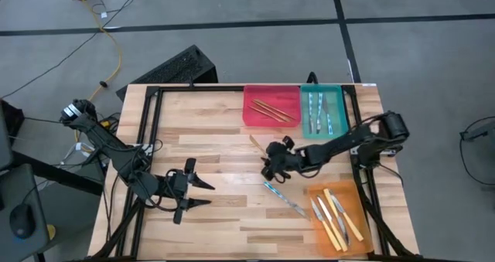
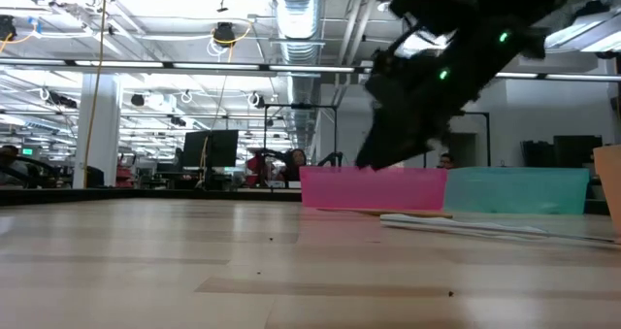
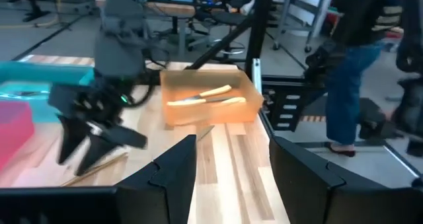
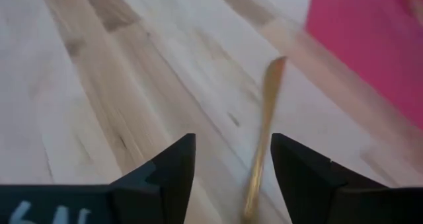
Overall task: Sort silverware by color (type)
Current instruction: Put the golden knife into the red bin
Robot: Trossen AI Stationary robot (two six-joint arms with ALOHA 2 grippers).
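My red tray [image 1: 271, 121] holds gold silverware [image 1: 272, 110] (orange tray [image 1: 354, 202] has knives [image 1: 334, 216]); my right gripper [image 4: 232, 159] gapes open over one gold piece.

— Looking bright from above?

— Falling evenly from overhead onto the table [image 1: 209, 131], laying only soft, short shadows beneath both arms. Keeping the grey floor around it flat and dull.

— And from table height?

— Glaring hard off the ceiling lamps [image 2: 291, 4], burning out white there, turning the right arm [image 2: 456, 57] into a near-black silhouette, spreading a pale sheen across the boards.

— Blurring anywhere?

— Smearing the gold knife [image 4: 266, 112] and the red tray [image 4: 370, 39] in the right wrist view, softening the board grain farther off too. Going hazy in the left wrist view as well, smudging that same arm and the person [image 3: 357, 59] standing behind.
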